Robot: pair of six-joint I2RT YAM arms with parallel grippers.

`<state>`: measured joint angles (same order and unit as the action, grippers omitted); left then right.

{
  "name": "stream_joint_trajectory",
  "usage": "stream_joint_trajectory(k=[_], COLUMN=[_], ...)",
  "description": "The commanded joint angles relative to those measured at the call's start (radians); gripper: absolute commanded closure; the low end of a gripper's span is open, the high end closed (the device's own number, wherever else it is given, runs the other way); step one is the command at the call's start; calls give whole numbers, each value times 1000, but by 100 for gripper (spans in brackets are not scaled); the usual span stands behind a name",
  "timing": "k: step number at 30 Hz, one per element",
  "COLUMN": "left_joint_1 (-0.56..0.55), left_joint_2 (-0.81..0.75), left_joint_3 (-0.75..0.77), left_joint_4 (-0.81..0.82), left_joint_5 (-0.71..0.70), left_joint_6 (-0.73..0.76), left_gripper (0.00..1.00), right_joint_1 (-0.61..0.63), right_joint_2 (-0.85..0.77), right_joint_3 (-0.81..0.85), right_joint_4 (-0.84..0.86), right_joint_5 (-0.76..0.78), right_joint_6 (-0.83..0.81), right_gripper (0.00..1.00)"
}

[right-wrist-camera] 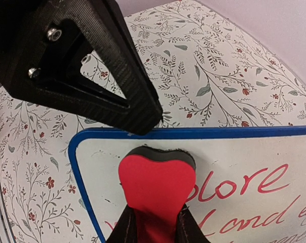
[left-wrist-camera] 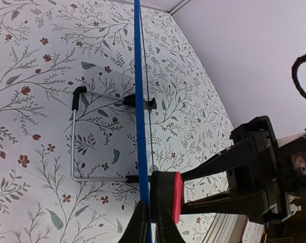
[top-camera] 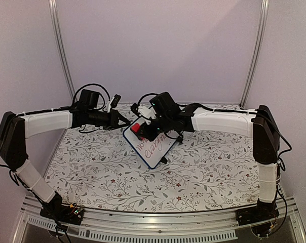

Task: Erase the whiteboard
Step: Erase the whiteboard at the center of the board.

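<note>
Board stands tilted mid-bench, your left claw pinching its frame edge. Right claw grips eraser against a corner. Red writing intact; wiping looks barely begun.

White-sleeved arms, black joints
</note>
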<state>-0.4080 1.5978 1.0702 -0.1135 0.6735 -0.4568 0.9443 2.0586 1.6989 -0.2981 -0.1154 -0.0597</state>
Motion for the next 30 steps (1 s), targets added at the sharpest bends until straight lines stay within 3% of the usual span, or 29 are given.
stream_joint_trajectory(k=[1, 21, 26, 30], left_joint_1=[-1, -1, -1, -2], left_joint_2=[10, 14, 15, 17], left_joint_3=[-7, -9, -9, -9], left_joint_4=[18, 23, 21, 22], left_joint_5=[20, 29, 29, 29], left_joint_6=[3, 1, 0, -1], left_gripper=[93, 93, 85, 71], right_joint_1=[21, 63, 61, 53], right_joint_2=[22, -22, -80, -148], right_joint_3=[27, -19, -104, -187], right_joint_4=[-10, -19, -11, 1], right_joint_5=[-24, -31, -15, 10], right_joint_6=[2, -3, -5, -7], right_gripper=[85, 85, 86, 85])
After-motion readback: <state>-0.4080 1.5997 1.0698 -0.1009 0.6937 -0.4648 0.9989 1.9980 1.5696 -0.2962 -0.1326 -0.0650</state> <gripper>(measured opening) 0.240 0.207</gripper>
